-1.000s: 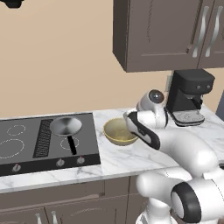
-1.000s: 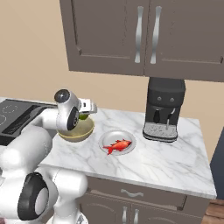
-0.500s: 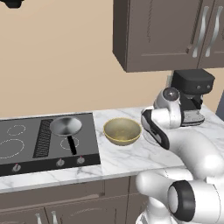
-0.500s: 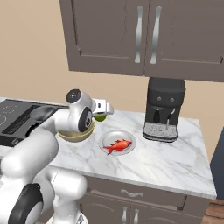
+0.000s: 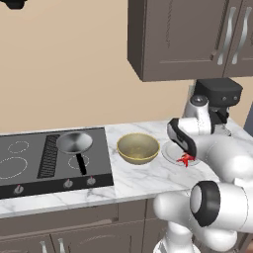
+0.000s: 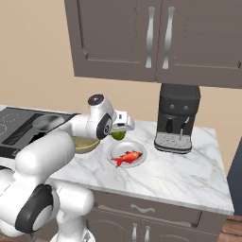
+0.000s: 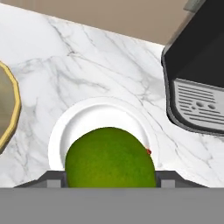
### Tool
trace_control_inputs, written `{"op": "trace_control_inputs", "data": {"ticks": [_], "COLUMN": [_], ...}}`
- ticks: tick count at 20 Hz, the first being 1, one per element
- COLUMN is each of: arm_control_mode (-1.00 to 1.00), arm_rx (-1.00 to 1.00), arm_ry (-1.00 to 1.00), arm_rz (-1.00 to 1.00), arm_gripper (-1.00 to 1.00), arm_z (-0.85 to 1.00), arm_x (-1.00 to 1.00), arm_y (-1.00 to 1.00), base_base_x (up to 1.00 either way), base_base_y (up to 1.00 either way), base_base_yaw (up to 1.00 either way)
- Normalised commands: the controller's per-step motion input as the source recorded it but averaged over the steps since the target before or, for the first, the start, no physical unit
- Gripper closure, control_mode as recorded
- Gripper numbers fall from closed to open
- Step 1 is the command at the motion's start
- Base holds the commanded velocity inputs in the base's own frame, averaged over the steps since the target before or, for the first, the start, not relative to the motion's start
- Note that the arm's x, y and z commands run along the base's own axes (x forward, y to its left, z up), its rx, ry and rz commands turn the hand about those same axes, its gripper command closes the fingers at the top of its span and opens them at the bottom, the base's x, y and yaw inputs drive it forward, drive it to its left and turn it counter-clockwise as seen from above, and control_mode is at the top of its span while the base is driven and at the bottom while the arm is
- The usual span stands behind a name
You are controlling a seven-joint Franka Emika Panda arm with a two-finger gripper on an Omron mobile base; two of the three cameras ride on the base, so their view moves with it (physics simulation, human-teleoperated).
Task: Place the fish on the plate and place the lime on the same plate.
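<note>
Swung right from the bowl [image 6: 85,144], hand [image 6: 121,131] pinches the lime [image 6: 117,135] above the plate [image 6: 113,152]

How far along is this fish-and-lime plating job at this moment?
Done: the fish already lies on the plate. In hand: the tool holds the lime above the plate's back edge; the hand view shows the lime over the plate. Left: lower the lime beside the fish and release it.
</note>
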Motion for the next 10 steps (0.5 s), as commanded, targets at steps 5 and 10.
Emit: {"op": "trace_control_inputs", "data": {"ticks": [5, 10], "arm_control_mode": [-1.0, -1.0], "arm_rx": [0.07, 0.13], "arm_ry": [0.04, -0.04], "arm_rz": [-0.01, 0.0], "arm_gripper": [1.0, 1.0], "arm_z": [-0.26, -0.36], "arm_x": [0.03, 0.07], "arm_y": [-0.09, 0.0], "base_base_x": [0.0, 0.0], "base_base_y": [0.0, 0.0], "base_base_yaw": [0.0, 0.0]}}
